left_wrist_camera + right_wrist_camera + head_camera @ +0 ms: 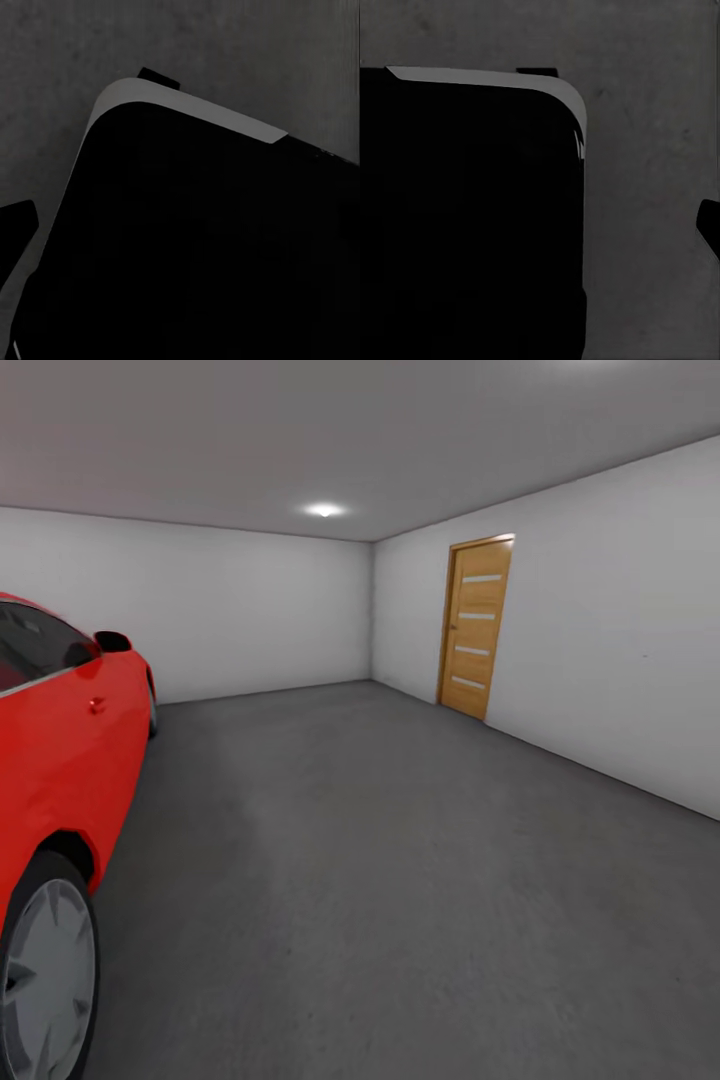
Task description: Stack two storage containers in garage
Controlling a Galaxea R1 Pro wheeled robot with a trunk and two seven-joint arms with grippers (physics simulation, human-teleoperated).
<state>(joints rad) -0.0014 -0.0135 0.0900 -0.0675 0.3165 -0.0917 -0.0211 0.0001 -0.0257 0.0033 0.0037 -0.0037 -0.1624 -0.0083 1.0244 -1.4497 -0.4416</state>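
The head view looks into the garage (360, 610), a bare room with white-grey walls and a dark grey floor (400, 880) spreading across the lower part of the frame. A shiny red car (60, 760) stands at the left edge, with one pale-hubbed wheel (45, 980) in the lower left corner. A wooden door (477, 625) with pale slots sits shut in the right wall, right of centre, and a round ceiling light (324, 510) glows at upper centre. Both wrist views look down on the same rough grey floor, with a large black rounded body with a pale edge (195, 247) (465, 217) covering much of each. Whether either arm's fingers are apart or together cannot be told.
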